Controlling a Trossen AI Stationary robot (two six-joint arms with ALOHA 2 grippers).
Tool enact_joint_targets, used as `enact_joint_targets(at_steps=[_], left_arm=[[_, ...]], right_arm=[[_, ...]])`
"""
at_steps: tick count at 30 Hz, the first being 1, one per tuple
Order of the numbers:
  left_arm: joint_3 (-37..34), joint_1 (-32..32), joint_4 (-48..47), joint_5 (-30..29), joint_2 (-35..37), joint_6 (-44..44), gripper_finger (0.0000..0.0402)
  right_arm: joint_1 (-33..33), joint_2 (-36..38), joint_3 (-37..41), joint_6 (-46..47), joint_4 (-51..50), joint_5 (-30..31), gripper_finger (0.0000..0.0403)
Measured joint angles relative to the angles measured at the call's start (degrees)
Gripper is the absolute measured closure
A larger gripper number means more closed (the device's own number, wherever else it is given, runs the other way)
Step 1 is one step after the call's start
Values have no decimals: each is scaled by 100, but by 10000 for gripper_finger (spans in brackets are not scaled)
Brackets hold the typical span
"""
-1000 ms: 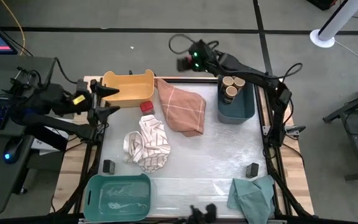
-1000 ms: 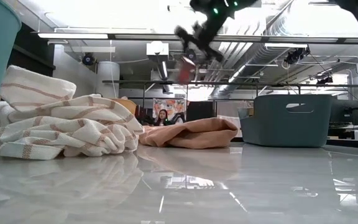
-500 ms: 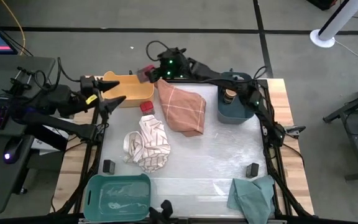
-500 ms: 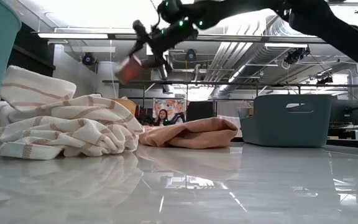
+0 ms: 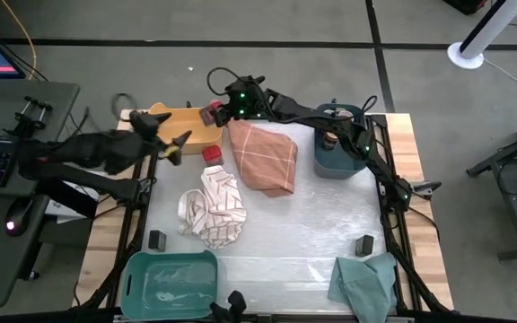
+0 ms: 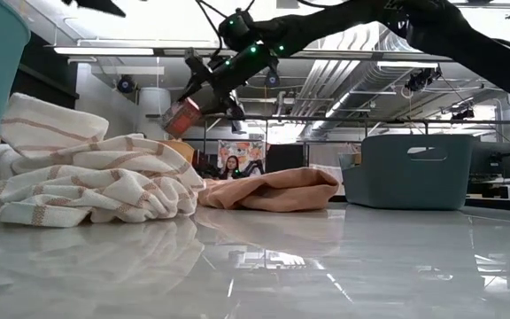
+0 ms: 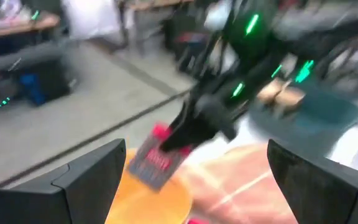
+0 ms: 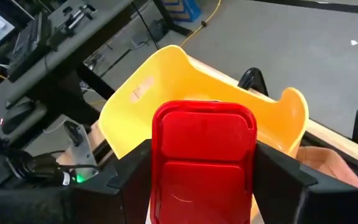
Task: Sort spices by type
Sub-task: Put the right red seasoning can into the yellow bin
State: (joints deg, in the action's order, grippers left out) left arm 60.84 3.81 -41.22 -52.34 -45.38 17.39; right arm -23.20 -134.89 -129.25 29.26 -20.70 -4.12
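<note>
The right gripper (image 5: 214, 111) clamps a red-topped spice box (image 8: 204, 163) just above the yellow bin's (image 5: 187, 135) far rim, seemingly to drop it in, while the left gripper (image 5: 170, 144) hovers wide open beside that bin.

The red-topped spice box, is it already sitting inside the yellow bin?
No, the right gripper holds the red-topped spice box in the air above the yellow bin.

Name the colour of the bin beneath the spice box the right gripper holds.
Yellow bin, clearest in the right wrist view.
</note>
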Motion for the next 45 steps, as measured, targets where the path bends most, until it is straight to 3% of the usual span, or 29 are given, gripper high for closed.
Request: enact_joint_targets(at_steps=[6,21,24,27,33,39,45], left_arm=[[-4,-953,-858,748,-759,485,27],[-8,-2352,-1298,613,-2509,0,41],[-168,-2548,-1183,631,-2731,-5,41],[-565,-2702,-851,698,-2753,14,41],[-1118,-2892,29,1013,-2534,35,42],[-1163,-3086,225,1028,-2232,-252,42],[-988,-3486,217,1181,-1672,-300,42]], right_arm=[[8,-311,-4,174,19,-66,189],[24,-481,0,313,432,-72,188],[24,-481,0,312,420,-73,154],[24,-479,0,277,447,-77,118],[0,-479,0,268,446,-190,108],[-109,-404,-43,274,593,-380,107],[-330,-369,-567,219,549,-649,106]])
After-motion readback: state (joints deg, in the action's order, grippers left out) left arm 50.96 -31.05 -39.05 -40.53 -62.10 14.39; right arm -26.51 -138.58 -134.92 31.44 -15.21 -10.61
